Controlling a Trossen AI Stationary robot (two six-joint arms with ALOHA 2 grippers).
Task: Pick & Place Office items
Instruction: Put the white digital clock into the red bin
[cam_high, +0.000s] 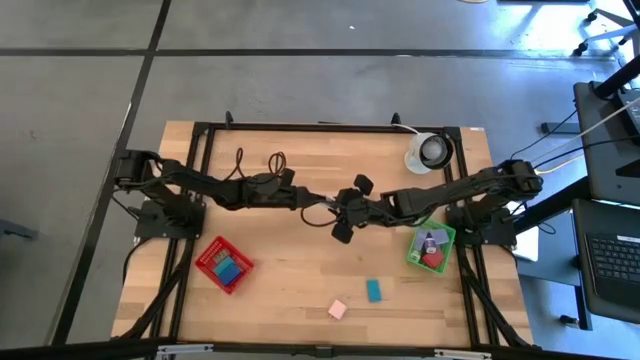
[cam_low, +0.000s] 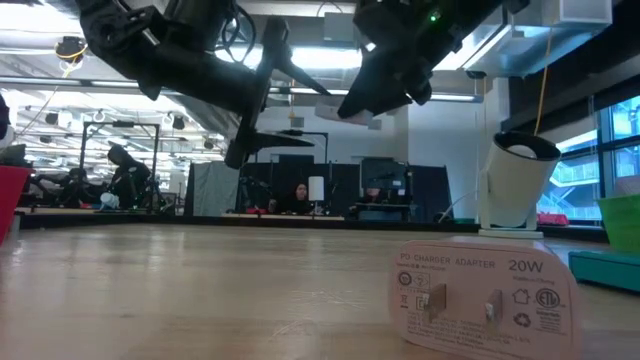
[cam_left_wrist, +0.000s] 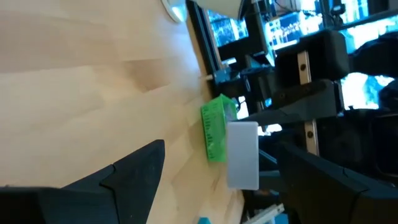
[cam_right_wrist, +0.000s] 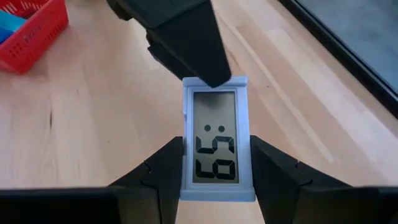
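**Passing a small clock between arms**

Gripping the white digital clock (cam_right_wrist: 217, 138) mid-table above the wood, the right gripper (cam_high: 352, 212) clamped it; the left gripper (cam_high: 345, 208) stood wide around it. Next likely: the left gripper closes on the clock. Beyond waited the green basket (cam_high: 431, 246).

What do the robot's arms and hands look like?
Both arms are dark, nearly black, built of chunky jointed sections, with black cables looping along the left arm. The right arm looks the same. Each ends in a hand with two flat, pointed black fingers: the left hand and the right hand. In the low view a small green light glows on one arm.
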